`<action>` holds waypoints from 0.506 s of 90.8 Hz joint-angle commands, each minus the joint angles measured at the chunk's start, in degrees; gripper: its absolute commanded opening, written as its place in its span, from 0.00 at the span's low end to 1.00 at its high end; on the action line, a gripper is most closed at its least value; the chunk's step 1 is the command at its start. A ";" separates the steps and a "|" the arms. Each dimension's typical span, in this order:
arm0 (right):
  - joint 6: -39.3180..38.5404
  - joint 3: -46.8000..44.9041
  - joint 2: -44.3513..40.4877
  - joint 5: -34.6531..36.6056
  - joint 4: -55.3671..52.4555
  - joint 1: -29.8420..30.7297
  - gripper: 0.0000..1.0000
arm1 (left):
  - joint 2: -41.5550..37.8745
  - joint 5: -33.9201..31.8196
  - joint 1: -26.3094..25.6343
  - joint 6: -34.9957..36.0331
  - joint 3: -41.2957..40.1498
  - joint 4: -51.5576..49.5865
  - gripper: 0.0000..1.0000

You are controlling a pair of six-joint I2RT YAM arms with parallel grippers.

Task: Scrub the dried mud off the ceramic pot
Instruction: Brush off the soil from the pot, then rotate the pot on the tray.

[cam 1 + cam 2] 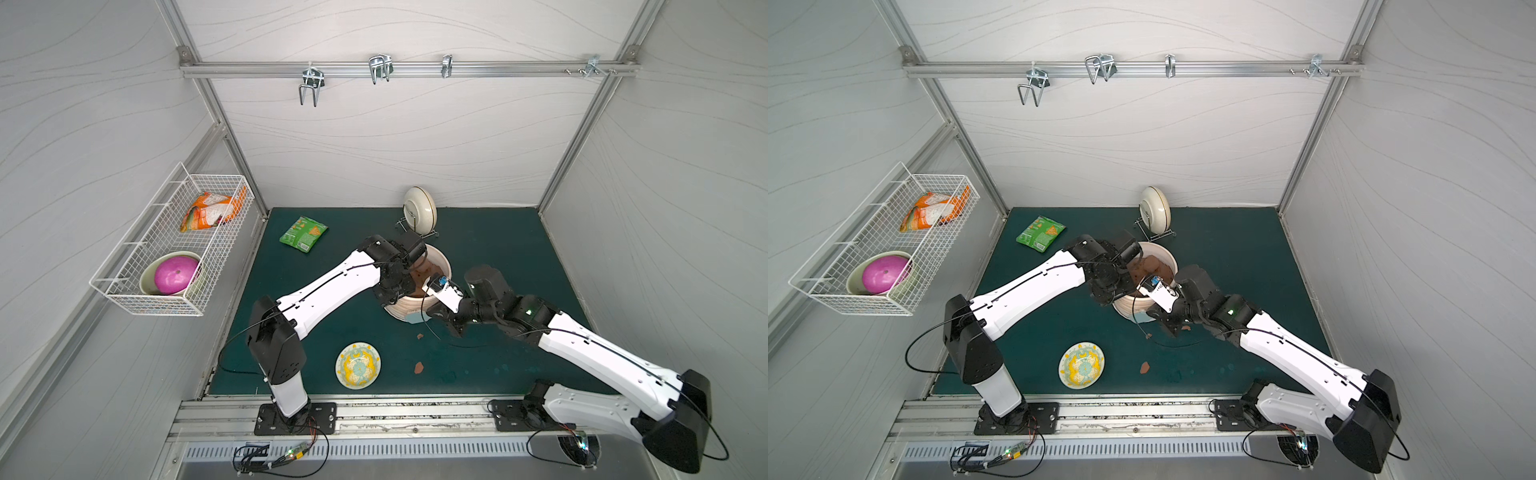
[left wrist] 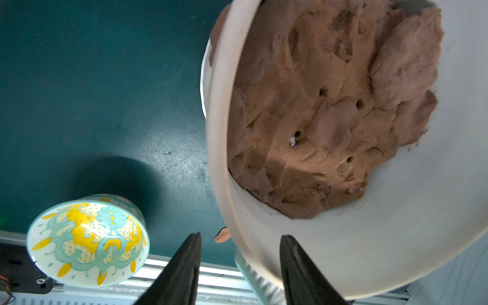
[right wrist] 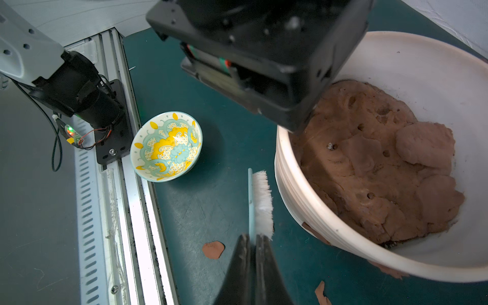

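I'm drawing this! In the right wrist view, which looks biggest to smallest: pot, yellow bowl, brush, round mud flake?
Largest to smallest:
ceramic pot
yellow-patterned bowl
brush
round mud flake
Brush is nearest, so maybe oversized.

Bare mat (image 1: 498,241) is left in the far right corner; the ceramic pot (image 1: 399,309)'s near side is hemmed by the brush and dried mud flakes (image 1: 419,367).
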 commanded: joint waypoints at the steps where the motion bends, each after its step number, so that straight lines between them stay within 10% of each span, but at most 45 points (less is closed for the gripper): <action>1: 0.58 -1.05 -1.97 -1.52 0.73 -0.41 0.00 | 1.64 -0.33 -0.07 -2.29 2.17 -0.90 0.46; 46: 2.01 -1.69 1.60 -1.86 8.17 -0.37 0.00 | 4.01 -1.23 0.76 -0.31 2.95 -0.30 0.20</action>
